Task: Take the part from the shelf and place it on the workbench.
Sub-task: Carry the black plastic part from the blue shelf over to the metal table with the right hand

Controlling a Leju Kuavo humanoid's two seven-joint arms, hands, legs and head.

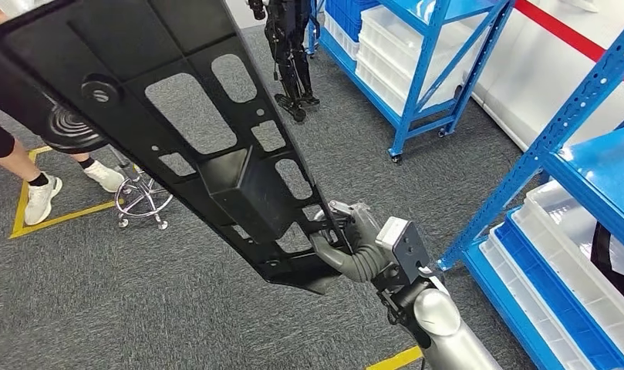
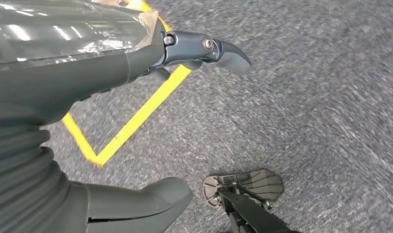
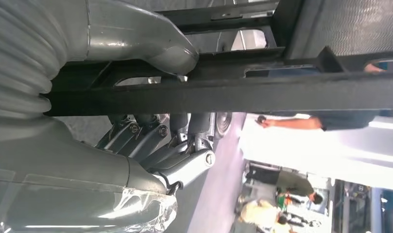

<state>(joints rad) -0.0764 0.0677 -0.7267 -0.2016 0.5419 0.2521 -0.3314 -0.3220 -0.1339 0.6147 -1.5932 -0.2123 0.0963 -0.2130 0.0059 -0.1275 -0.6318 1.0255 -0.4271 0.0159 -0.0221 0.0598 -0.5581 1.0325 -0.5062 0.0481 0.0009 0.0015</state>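
The part (image 1: 177,116) is a long, flat black plastic panel with several cut-out openings. It runs slantwise from the upper left of the head view down to the lower middle. My right hand (image 1: 355,247) grips its near end, fingers wrapped round the edge. In the right wrist view the panel's rim (image 3: 262,94) runs across the picture, with my thumb over it and the fingers of my right hand (image 3: 155,145) curled under it. My left hand (image 2: 87,73) hangs above the grey carpet with thumb and fingers apart and nothing in it.
Blue racks (image 1: 424,69) holding white bins (image 1: 401,46) stand ahead, and another blue rack (image 1: 594,169) with white trays (image 1: 571,254) is at the right. A chrome stool base (image 1: 143,196), a person's legs (image 1: 42,196), yellow floor tape (image 1: 58,220) and a black robot (image 1: 289,54) are on the carpet.
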